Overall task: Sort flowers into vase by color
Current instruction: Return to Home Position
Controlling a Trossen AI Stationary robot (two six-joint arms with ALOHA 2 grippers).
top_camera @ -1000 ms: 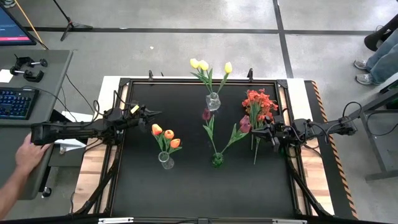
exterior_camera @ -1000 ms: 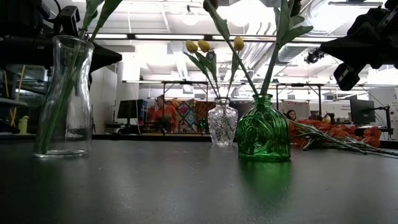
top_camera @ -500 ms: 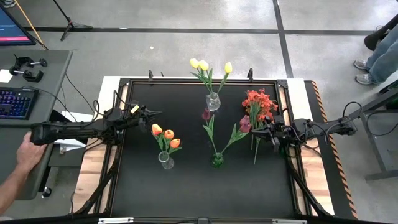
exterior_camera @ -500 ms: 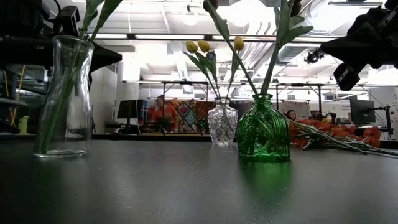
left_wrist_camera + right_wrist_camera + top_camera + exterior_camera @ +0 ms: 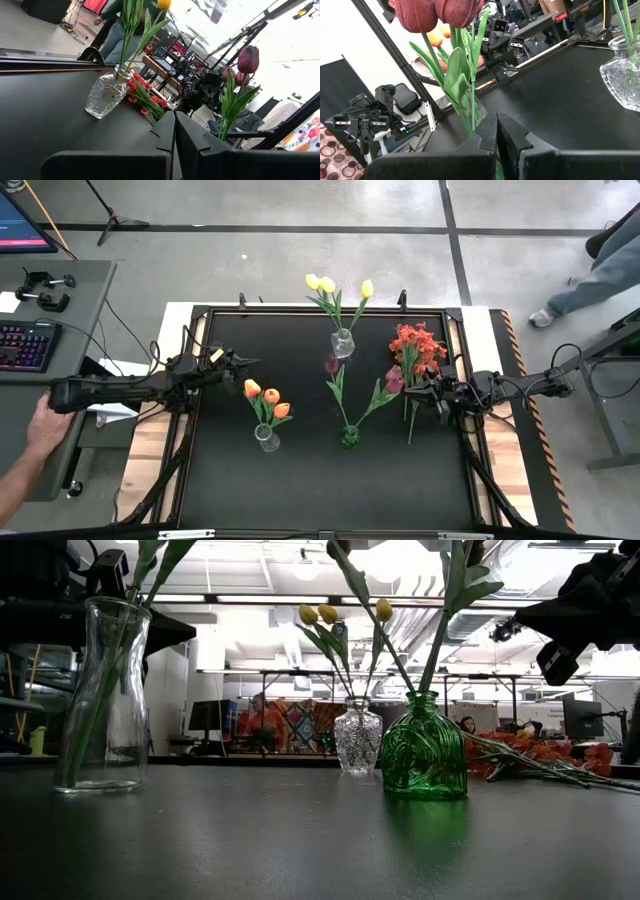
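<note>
Black tabletop [image 5: 300, 490] carries three vases. Yellow tulips [image 5: 325, 284] stand in the cut-glass vase [image 5: 343, 343] at the far middle. Orange tulips [image 5: 268, 398] are in the clear vase [image 5: 266, 437], and maroon tulips [image 5: 332, 364] in the green vase [image 5: 348, 437]. Red flowers [image 5: 415, 342] lie flat at right (heads toward the far edge). Left gripper [image 5: 248, 362] is at the left edge, right gripper [image 5: 406, 392] just beside the red stems. Both have fingers pressed together, holding nothing.

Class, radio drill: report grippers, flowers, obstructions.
Left gripper shut, at left; right gripper shut beside red bunch. Yellow tulips, orange tulips, maroon tulips vased; red bunch lying loose. Person's hand by left arm.
</note>
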